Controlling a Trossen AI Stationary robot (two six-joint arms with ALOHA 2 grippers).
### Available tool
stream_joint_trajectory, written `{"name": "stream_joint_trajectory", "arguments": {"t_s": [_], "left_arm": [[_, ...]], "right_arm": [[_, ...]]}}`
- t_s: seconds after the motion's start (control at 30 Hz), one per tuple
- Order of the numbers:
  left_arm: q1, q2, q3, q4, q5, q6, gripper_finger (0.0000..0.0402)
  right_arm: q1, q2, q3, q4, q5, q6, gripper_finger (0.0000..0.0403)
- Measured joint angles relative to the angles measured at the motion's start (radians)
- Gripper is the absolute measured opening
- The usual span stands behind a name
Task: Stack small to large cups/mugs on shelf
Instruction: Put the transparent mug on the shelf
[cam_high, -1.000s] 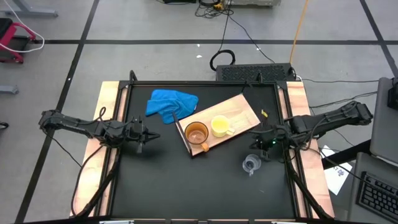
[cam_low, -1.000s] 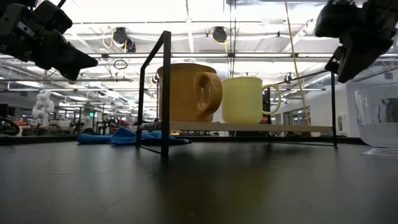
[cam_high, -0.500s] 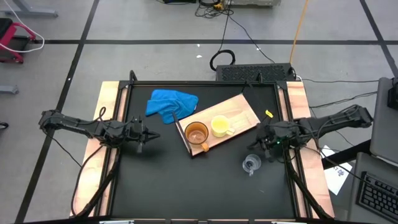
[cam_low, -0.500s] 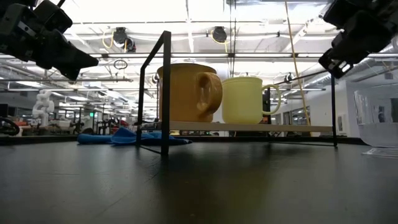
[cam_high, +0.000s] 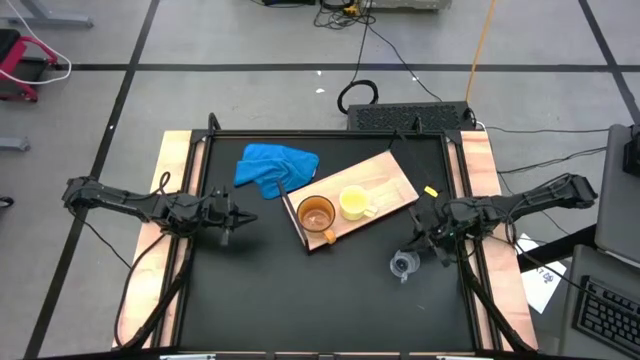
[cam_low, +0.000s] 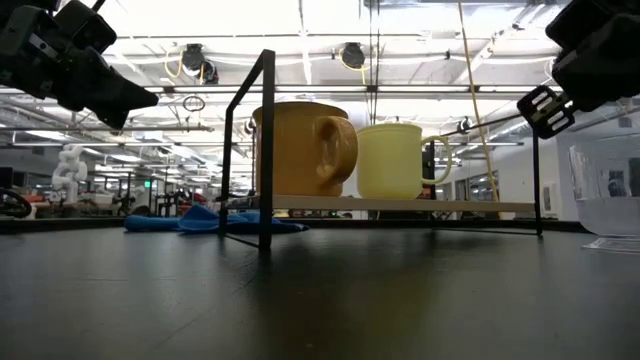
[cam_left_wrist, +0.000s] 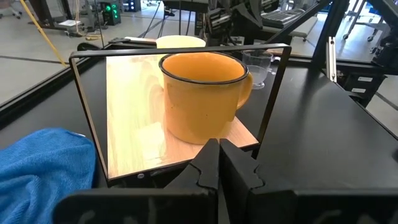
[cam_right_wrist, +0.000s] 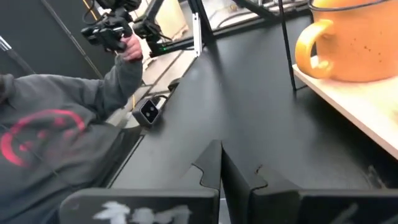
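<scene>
The light-wood shelf (cam_high: 385, 180) lies slantwise at the table's middle on a black wire frame (cam_low: 265, 150). On it stand the orange-brown mug (cam_high: 316, 214) and, beside it, the yellow mug (cam_high: 354, 203), both upright on their bases. The small clear cup (cam_high: 403, 265) stands upright on the black table, near the shelf's right end. My left gripper (cam_high: 238, 217) hovers shut left of the shelf, pointing at the orange-brown mug (cam_left_wrist: 205, 93). My right gripper (cam_high: 425, 233) hovers shut just above and right of the clear cup, holding nothing.
A crumpled blue cloth (cam_high: 275, 165) lies at the shelf's far left corner. Wooden side rails (cam_high: 480, 160) border the table. In the right wrist view a person's grey sleeve (cam_right_wrist: 56, 143) and hand (cam_right_wrist: 130, 50) show beyond the table's edge.
My right gripper has tipped up from slanting downward to nearly level, rolled a little, and drawn back toward the table's right edge. It has stayed shut. The mugs, the cup and my left arm have kept still.
</scene>
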Motion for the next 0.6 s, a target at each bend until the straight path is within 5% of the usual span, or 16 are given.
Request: {"name": "stream_joint_trajectory", "arguments": {"t_s": [0.6], "left_arm": [[0.000, 0.000, 0.000, 0.000, 0.000, 0.002, 0.0015]], "right_arm": [[0.001, -0.027, -0.082, 0.116, -0.002, 0.000, 0.0000]]}}
